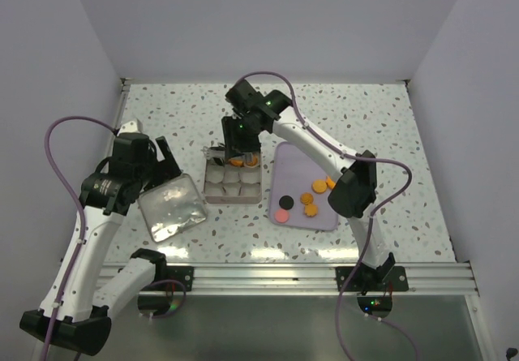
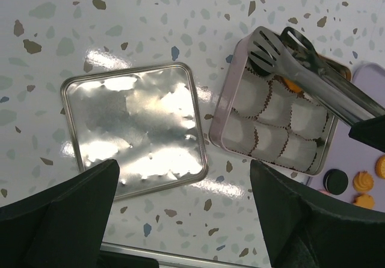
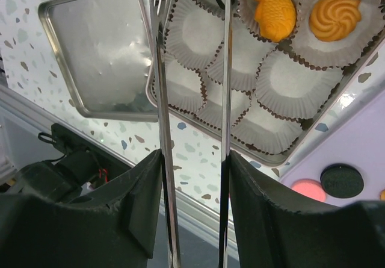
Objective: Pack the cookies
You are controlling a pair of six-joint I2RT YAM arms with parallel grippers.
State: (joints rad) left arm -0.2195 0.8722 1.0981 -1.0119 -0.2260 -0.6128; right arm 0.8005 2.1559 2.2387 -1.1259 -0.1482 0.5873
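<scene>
Left gripper [image 2: 184, 167]: open wide, above lid [image 2: 132, 129].
Right gripper [image 3: 195, 159]: clamps tongs [image 3: 161, 87] over tin [image 2: 221, 114].
Cookies [image 1: 308, 199]: mostly on mat [image 1: 296, 170]; two in tin's far-right corner.

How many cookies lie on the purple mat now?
6 on the mat: a black one and a pink one at its near-left corner, four orange ones beside the right arm, which may hide more.

Orange cookies [image 1: 306, 199], lilac tray [image 1: 296, 166]

bright, even light from above; white glare on the metal lid [image 2: 132, 135] and glossy table [image 1: 405, 134]. shadows short, soft. near foreground of the 2 wrist views blurs dark.
</scene>
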